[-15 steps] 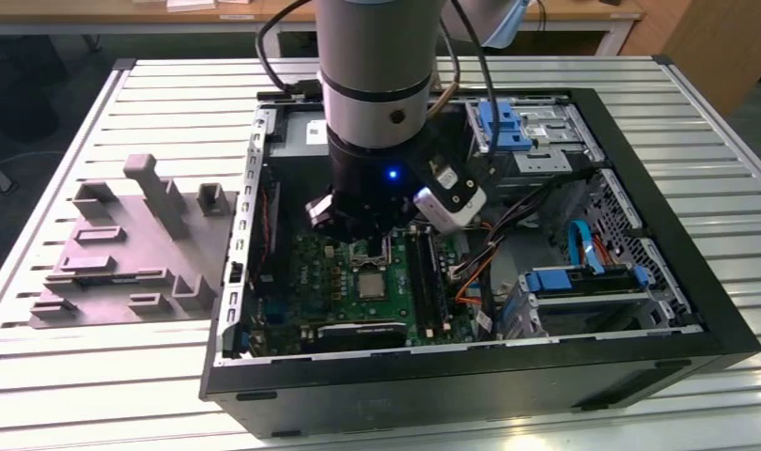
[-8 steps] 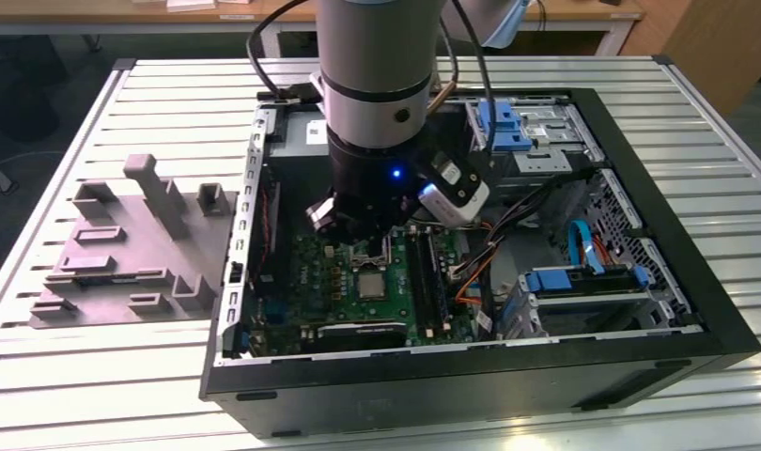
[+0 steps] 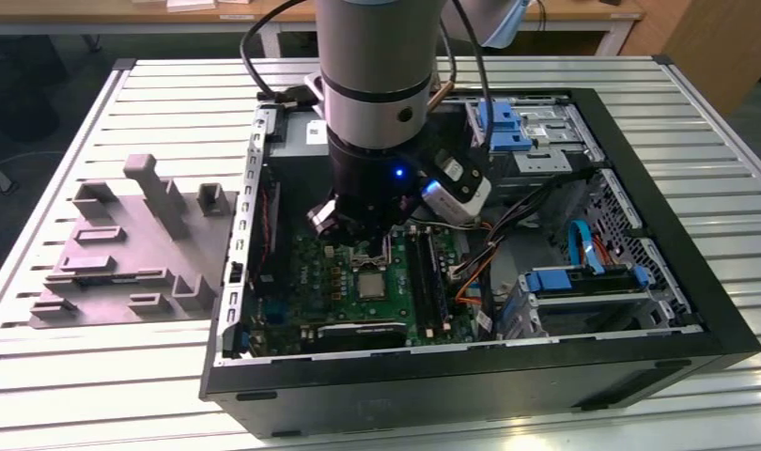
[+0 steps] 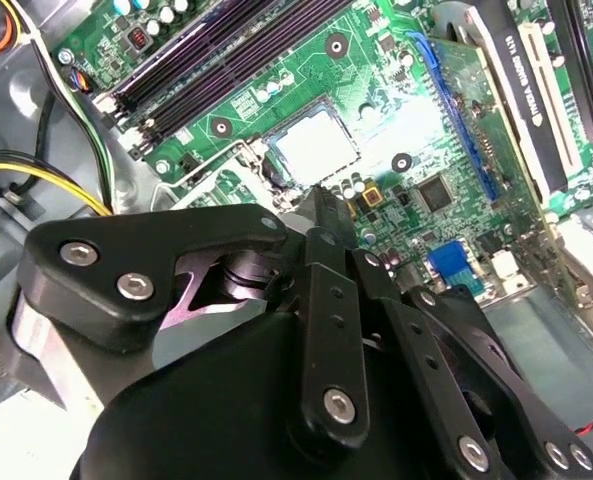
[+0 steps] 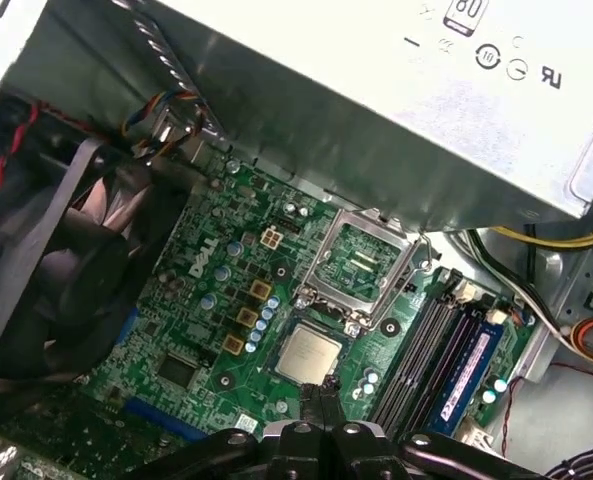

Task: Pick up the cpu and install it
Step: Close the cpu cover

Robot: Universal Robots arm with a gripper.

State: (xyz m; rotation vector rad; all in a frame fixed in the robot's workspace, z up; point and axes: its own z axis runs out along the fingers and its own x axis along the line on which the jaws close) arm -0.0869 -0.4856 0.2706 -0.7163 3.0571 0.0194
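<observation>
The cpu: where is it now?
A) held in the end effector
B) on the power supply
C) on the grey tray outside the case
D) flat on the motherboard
D: in the first wrist view the cpu lies flat on the motherboard, beside the opened socket frame, with the end effector close by.

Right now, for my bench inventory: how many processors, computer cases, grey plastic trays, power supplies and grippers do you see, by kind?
Processor: 1
Computer case: 1
Grey plastic tray: 1
Power supply: 1
Gripper: 1
Total: 5
</observation>
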